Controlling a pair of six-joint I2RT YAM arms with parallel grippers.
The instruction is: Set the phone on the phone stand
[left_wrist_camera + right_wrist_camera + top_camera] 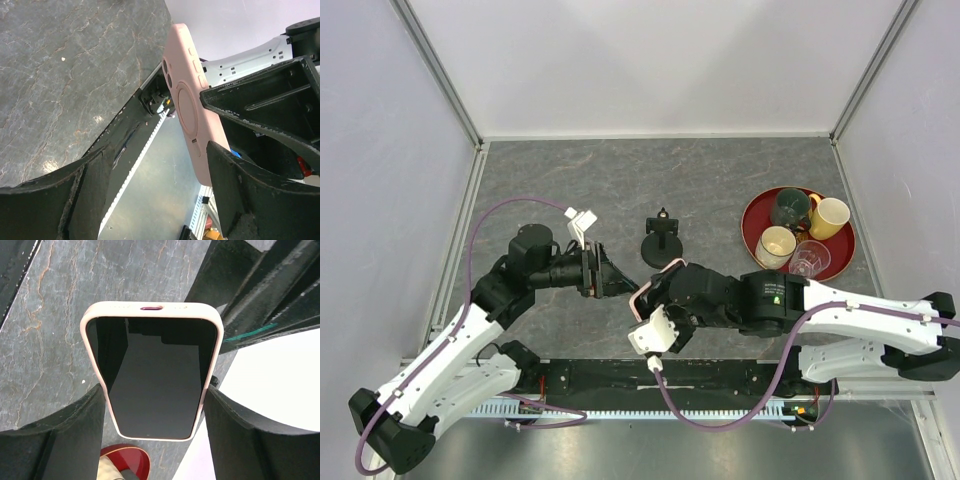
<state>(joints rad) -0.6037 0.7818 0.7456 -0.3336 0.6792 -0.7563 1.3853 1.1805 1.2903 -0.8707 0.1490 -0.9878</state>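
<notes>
The phone [152, 375] is clamped by its long edges in the right gripper [155, 395], low centre of the overhead frame, just below the phone stand [661, 245]. The left gripper [608, 276] gapes wide at its pink back. Open grey-marbled counter [720, 170] stretches upper left. A red tray [745, 222] of cups [830, 217] sits at the right, and pale walls [380, 150] close it in.

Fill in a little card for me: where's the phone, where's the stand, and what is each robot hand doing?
phone: pink case, dark screen, held in the air, not placed yet
phone stand: black, upright on the table, nothing on it
right gripper: shut on the phone's long edges
left gripper: open, next to the phone's pink back
tray: red, at the right, four cups on it
</notes>
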